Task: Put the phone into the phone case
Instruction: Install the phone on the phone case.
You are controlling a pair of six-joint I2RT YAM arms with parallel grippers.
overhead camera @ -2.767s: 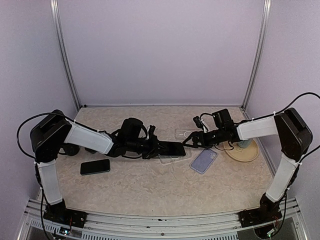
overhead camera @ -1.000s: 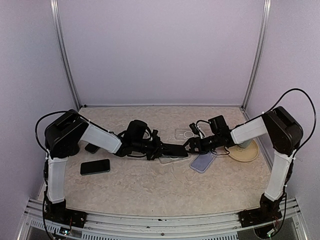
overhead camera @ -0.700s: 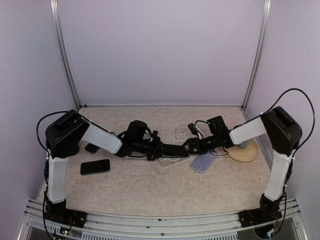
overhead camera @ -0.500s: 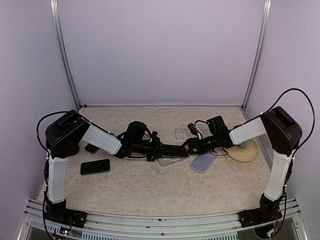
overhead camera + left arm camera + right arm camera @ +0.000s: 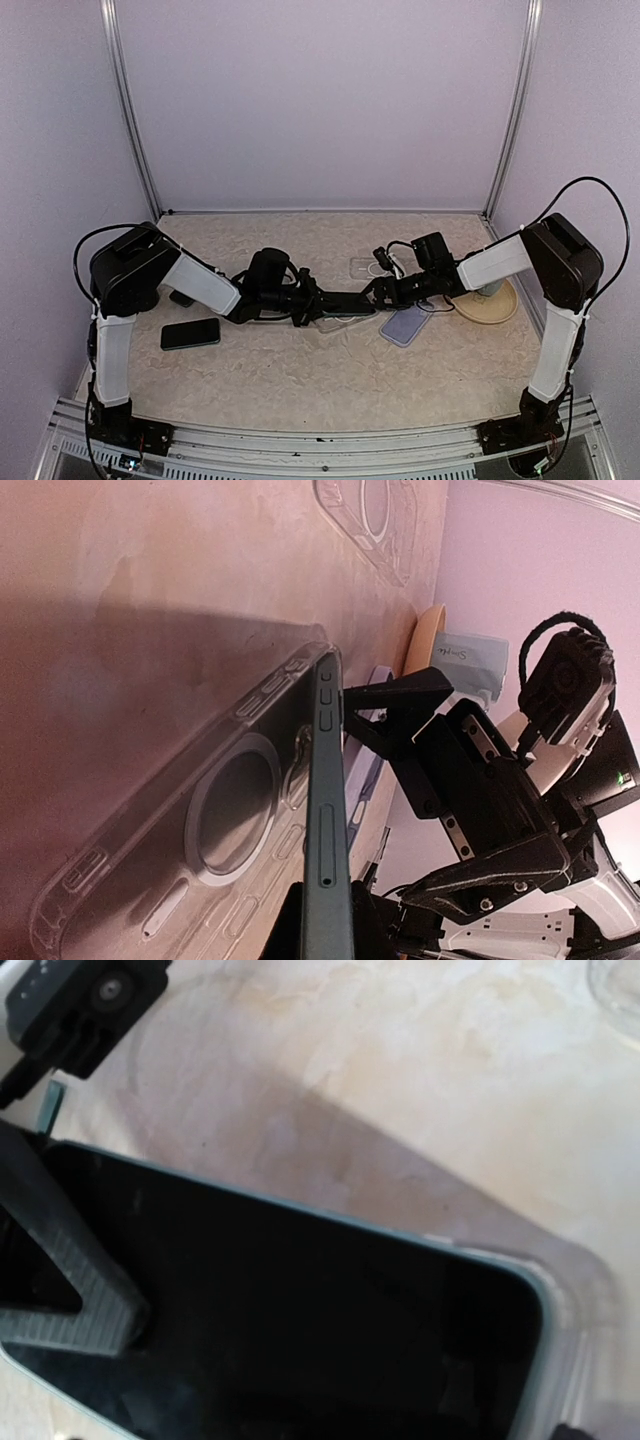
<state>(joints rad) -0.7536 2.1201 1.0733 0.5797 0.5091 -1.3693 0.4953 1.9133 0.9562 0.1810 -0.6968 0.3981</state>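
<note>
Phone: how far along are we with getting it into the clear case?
Done: the left tool is shut on the phone and holds it over the clear case, far corner apparently inside the rim. In hand: the phone sits tilted, held end raised; the open right tool is at its far end. Left: press it flat, release.

Two robot arms, left arm (image 5: 190,280) and right arm (image 5: 500,258), two phones left of the one tan plate (image 5: 495,312), teal phone (image 5: 328,830) and black phone (image 5: 190,333), three cases left of that plate, clear case (image 5: 220,820) under the teal phone, second clear case (image 5: 366,267), lavender case (image 5: 405,325), one pale blue packet (image 5: 465,665) at the plate.
</note>
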